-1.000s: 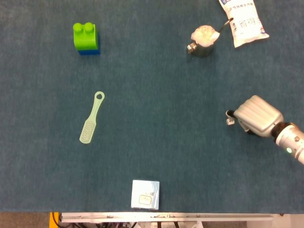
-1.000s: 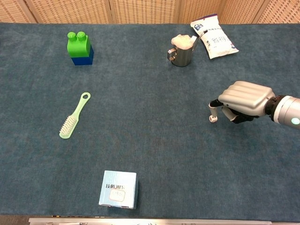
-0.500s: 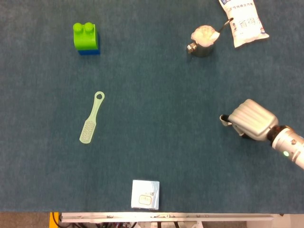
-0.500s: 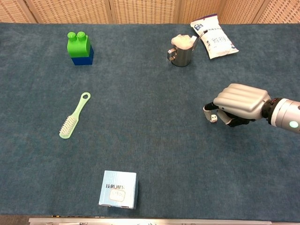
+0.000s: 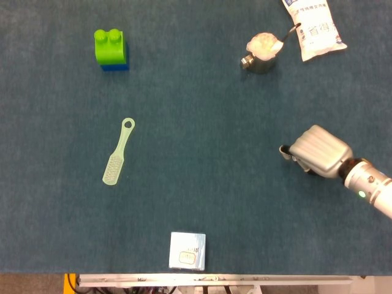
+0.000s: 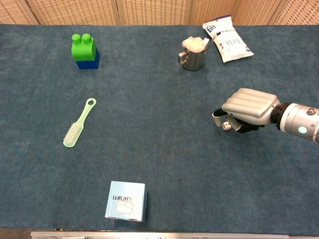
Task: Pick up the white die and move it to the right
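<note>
Moving leftward since the earlier frames, right hand (image 6: pixel 245 110) is now curling its fingers (image 6: pixel 218 114) around white die (image 6: pixel 227 125), which is sitting on the table (image 6: pixel 159 149) under the hand | firm grip: cannot tell | metal cup (image 6: pixel 193 55) and snack packet (image 6: pixel 227 45) are lying beyond | green brush (image 6: pixel 79 123) is lying far left.

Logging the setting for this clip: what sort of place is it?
Likely a lab or test table, not a home: blue felt-like tabletop, woven screen panels behind, and unrelated props such as a toy block stack and brush.
</note>
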`<state>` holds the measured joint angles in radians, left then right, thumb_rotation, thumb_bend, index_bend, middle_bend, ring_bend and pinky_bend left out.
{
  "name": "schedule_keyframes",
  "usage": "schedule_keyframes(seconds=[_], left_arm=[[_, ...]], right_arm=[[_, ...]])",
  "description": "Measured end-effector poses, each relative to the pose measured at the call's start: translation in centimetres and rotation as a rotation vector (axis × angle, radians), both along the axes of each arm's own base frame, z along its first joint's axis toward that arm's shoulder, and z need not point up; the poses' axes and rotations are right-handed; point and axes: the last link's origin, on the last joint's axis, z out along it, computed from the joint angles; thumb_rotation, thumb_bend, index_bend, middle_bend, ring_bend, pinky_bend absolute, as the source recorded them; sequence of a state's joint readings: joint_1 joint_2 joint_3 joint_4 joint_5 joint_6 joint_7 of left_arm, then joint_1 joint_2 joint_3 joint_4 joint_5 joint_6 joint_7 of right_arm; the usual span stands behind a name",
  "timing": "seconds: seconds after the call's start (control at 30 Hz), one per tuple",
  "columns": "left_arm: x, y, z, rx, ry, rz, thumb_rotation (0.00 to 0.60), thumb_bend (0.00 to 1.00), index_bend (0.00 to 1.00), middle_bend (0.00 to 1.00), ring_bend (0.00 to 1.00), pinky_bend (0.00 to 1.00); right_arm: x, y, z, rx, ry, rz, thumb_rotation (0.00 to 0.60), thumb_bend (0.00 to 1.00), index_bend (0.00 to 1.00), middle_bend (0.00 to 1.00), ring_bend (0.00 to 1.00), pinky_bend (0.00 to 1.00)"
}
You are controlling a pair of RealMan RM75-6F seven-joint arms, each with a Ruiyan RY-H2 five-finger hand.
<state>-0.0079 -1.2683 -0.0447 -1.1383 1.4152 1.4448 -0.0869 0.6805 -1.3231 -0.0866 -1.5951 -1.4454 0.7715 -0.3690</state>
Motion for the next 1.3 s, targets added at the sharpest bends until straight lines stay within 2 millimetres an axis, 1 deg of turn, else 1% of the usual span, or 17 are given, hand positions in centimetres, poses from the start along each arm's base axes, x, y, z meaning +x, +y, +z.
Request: schedule_keyframes(seconds=[0.43, 1.3], left_arm=[[0.0, 0.0, 0.0, 0.001, 0.000, 0.001, 0.600, 0.02, 0.27, 0.23, 0.22, 0.40], [-0.1, 0.1, -0.1, 0.002, 0.010, 0.008, 0.600, 0.02, 0.27, 0.23, 0.22, 0.40]], right_arm=[[-0.7, -0.3, -0.1, -0.008, 0.023, -0.018, 0.600, 1.00, 0.42, 1.00, 1.00, 1.00], [-2.4, 0.7, 1.7, -0.036, 0.022, -0.061, 0.600, 1.00, 0.43, 1.00, 1.00, 1.00]])
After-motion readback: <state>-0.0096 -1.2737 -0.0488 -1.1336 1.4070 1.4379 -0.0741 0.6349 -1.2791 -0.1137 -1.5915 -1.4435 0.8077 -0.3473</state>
